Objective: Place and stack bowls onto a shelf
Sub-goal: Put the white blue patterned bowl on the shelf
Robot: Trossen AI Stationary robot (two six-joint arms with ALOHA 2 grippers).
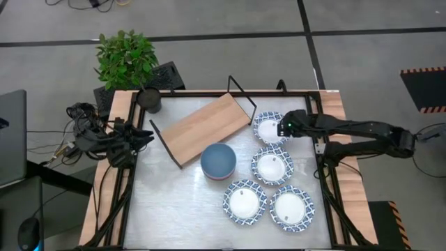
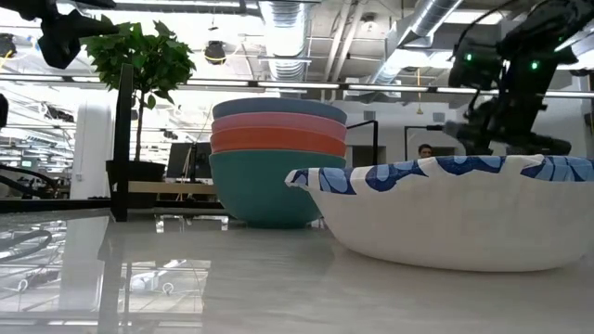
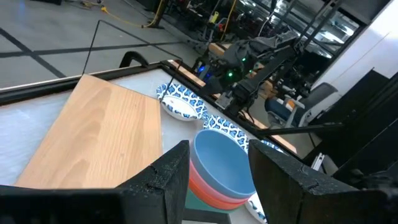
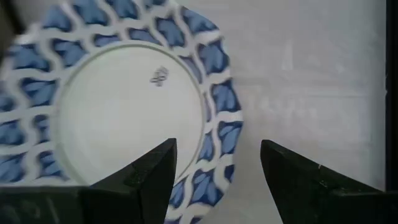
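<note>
Four blue-patterned white bowls sit on the table at the right: the far one (image 1: 270,127), one in front of it (image 1: 272,166), and two near ones (image 1: 244,202) (image 1: 292,209). A stack of plain bowls, blue on top (image 1: 219,160) over pink-red and teal (image 2: 269,176), rests beside the wooden shelf (image 1: 209,125), which stands slantwise on its black wire legs. My right gripper (image 4: 214,168) is open, pointing steeply down over the far patterned bowl's (image 4: 124,112) rim, one finger over the bowl and one outside it. My left gripper (image 3: 221,168) is open at the table's left edge (image 1: 148,136), pointing level toward the stack.
A potted plant (image 1: 125,59) stands at the far left corner. Cables (image 1: 83,129) bunch by the left arm's base. A black frame rail (image 1: 327,188) runs along the table's right side. Bare tabletop (image 1: 174,209) lies at the near left.
</note>
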